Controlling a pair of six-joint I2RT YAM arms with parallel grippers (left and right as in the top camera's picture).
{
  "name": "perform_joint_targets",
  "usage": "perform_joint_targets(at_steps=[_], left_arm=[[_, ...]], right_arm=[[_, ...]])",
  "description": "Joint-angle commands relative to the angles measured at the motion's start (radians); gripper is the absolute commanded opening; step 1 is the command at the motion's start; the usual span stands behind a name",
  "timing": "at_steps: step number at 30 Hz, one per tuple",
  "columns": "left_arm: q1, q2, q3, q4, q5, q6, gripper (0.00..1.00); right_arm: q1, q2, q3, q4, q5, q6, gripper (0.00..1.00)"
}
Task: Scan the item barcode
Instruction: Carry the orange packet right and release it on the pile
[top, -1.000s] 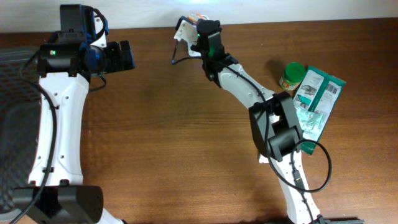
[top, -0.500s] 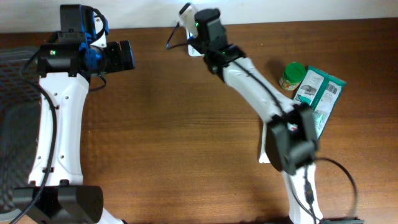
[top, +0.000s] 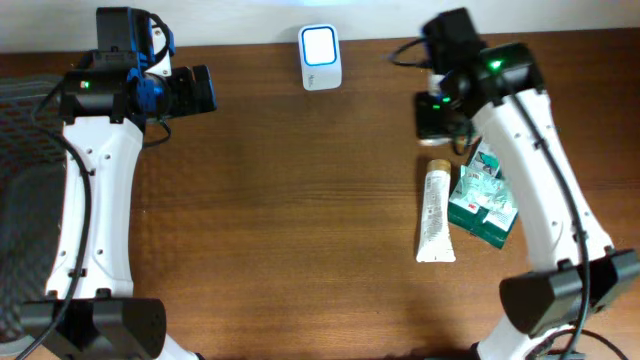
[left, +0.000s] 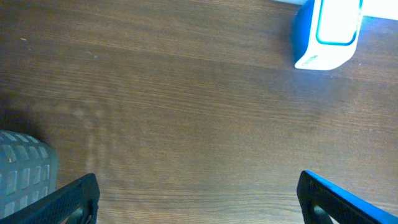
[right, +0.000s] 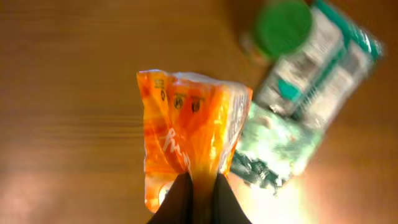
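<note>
While the right gripper pinches an orange packet by one crumpled edge, jaws nearly together, the scanner stands well apart at the table's far edge. The packet hangs over the pile at the right side, above a jar and green packs. The left gripper hovers wide and empty near the scanner.

The thin grip looks risky: a quick swing could let the slick film slip free, and the creased wrapper may fold the barcode out of the scanner's sight. Which face carries the code cannot be told.

The jar's green lid is on, so its contents are hidden. A tube lies flat beside the packs. What a grey mesh bin at left holds cannot be seen.
</note>
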Motion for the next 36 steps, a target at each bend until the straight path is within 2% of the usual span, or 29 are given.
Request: perform_joint_targets(at_steps=[1,5,11,13,17,19,24,25,26,27,29,31,36], left_arm=[[0.001,0.0,0.002,0.002,-0.003,0.006,0.99],[0.001,0.0,0.002,0.002,-0.003,0.006,0.99],[0.001,0.0,0.002,0.002,-0.003,0.006,0.99],[0.001,0.0,0.002,0.002,-0.003,0.006,0.99],[0.001,0.0,0.002,0.002,-0.003,0.006,0.99],[0.001,0.0,0.002,0.002,-0.003,0.006,0.99],[0.001,0.0,0.002,0.002,-0.003,0.006,0.99],[0.001,0.0,0.002,0.002,-0.003,0.006,0.99],[0.001,0.0,0.002,0.002,-0.003,0.006,0.99],[0.001,0.0,0.002,0.002,-0.003,0.006,0.99],[0.001,0.0,0.002,0.002,-0.003,0.006,0.99],[0.001,0.0,0.002,0.002,-0.003,0.006,0.99],[0.001,0.0,0.002,0.002,-0.003,0.006,0.99]], right_arm=[[-0.1,0.019,-0.066,-0.002,-0.005,0.095,0.04],[-0.185,0.02,-0.205,0.09,-0.024,0.11,0.04],[-0.281,0.023,-0.417,0.319,-0.061,0.148,0.05],[-0.31,0.023,-0.502,0.425,-0.074,0.154,0.06],[-0.323,0.023,-0.638,0.611,-0.122,0.154,0.15],[-0.323,0.023,-0.681,0.69,-0.148,0.154,0.19],[-0.324,0.023,-0.68,0.725,-0.148,0.154,0.21],[-0.324,0.022,-0.68,0.725,-0.148,0.154,0.24],[-0.324,0.019,-0.68,0.723,-0.148,0.154,0.4],[-0.324,0.014,-0.678,0.713,-0.149,0.154,0.52],[-0.324,0.003,-0.654,0.663,-0.163,0.154,0.67],[-0.324,-0.025,-0.588,0.563,-0.162,0.153,0.99],[-0.322,-0.14,-0.466,0.419,-0.163,0.139,0.98]])
